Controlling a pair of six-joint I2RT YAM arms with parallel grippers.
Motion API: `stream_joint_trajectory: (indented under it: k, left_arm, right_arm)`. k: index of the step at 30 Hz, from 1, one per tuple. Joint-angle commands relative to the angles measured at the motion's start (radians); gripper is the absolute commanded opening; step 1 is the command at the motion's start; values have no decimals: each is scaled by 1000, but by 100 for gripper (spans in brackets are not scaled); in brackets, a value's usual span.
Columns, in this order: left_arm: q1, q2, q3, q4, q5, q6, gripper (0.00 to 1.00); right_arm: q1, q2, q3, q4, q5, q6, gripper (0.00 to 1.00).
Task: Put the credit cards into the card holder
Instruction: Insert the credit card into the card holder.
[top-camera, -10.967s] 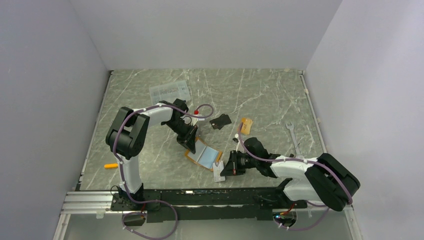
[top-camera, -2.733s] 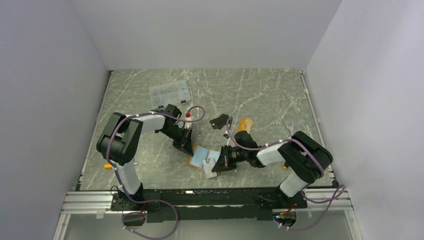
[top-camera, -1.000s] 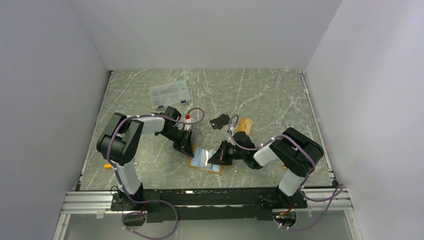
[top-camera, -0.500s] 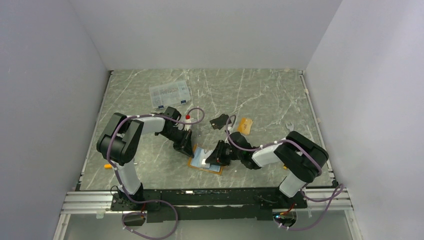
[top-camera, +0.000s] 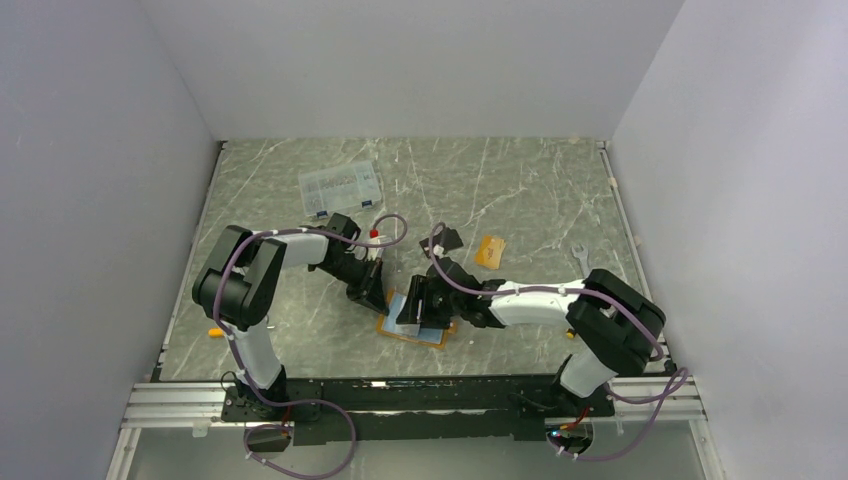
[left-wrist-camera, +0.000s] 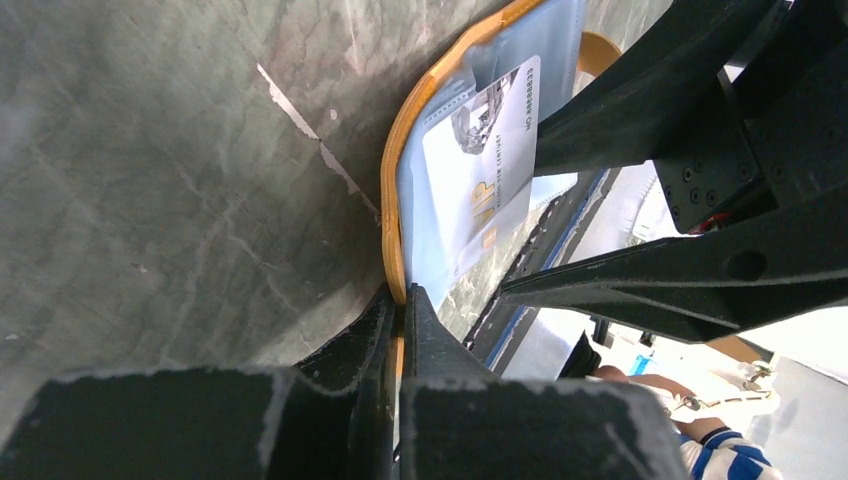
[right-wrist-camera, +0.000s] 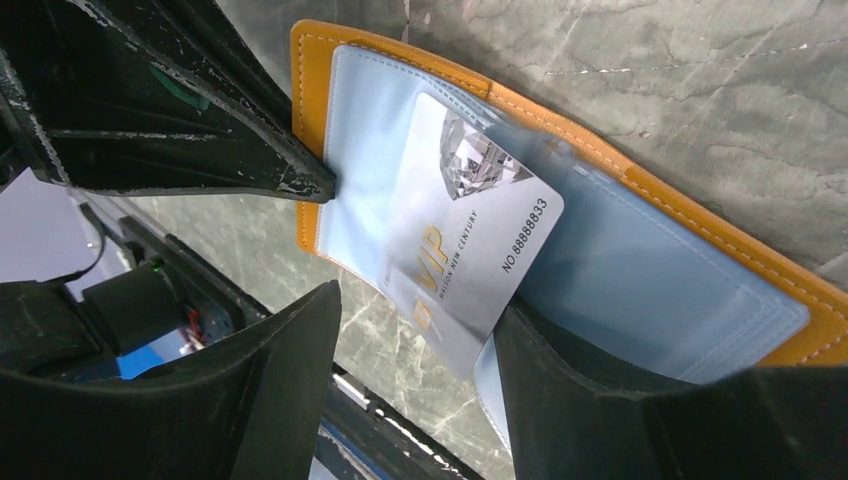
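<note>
Well, the wallet (top-camera: 410, 331) lay open, pale blue inside up, on the desk (top-camera: 520, 190) close to the middle of its near edge. The left arm (top-camera: 300, 245) reached in from the left. The left jaws were clenched on the wallet's orange rim (left-wrist-camera: 390, 210), and their fingers (left-wrist-camera: 370, 340) pressed together with the rim between them.

The right arm (top-camera: 530, 297) came in from the right, and the right jaws hung low over the wallet. They were released: in the right wrist view their fingers (right-wrist-camera: 290, 400) stood well apart and gripped nothing.

A silver card (right-wrist-camera: 460, 240) lay flat on the blue lining (right-wrist-camera: 620, 270) between those fingers. One corner seemed to be tucked under a translucent pocket layer. The opposite end stuck out past the wallet's edge. Whether the right-hand finger touched the card could not be told. The same card (left-wrist-camera: 480, 160) showed in the left wrist view, lying against the lining just inside the rim.

Farther back, toward the middle of the desk, a black card (top-camera: 447, 238) lay just behind the right arm. An orange card (top-camera: 490, 250) lay near it on the right, apart from it. A clear box (top-camera: 340, 187) sat toward the back-left corner, and a wrench (top-camera: 583, 265) lay toward the right edge.
</note>
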Motion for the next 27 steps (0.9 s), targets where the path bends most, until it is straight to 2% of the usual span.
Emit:
stream_joint_trajectory:
  k: [1,9,12,20,27]
  left_arm:
    - [7,-18,-4,1,30,3,5]
    - [6,-11,1,0,48,1,5]
    - [6,-16,0,1,51,1,5]
    - [8,-39,-6,3,42,5,1]
    - [12,-39,-11,11,47,3,0]
  right_arm:
    - [19,37,25,-296,151,-92,62]
    - [85,115,132,-421,227,-112,69]
    - [98,105,131,-448,238,-105,73]
    - [108,35,116,-541,265,-59,74]
    - [115,-6,75,-449,261,-47,73]
